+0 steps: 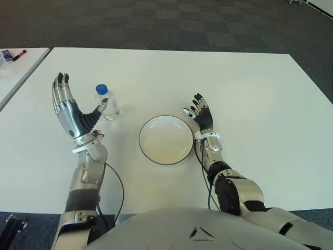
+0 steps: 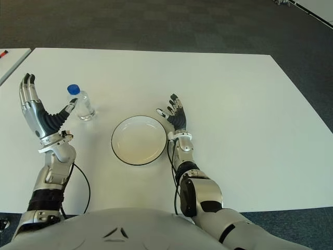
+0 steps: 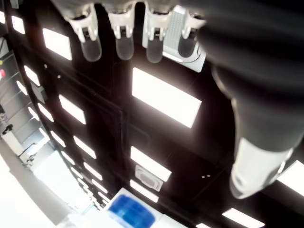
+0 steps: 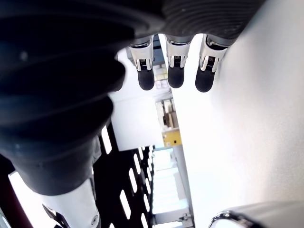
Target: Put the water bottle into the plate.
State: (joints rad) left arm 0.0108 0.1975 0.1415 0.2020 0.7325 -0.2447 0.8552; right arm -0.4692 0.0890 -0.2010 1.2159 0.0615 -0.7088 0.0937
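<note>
The water bottle, blue-capped, is shown upright on the white desk, toward its left edge and apart from the plate, which is placed near the middle of the front edge. The left hand is held open just beside the bottle, gripping nothing. The right hand is seen open beside the plate's right rim.

Bottle on table, left & behind plate, apart.
</note>
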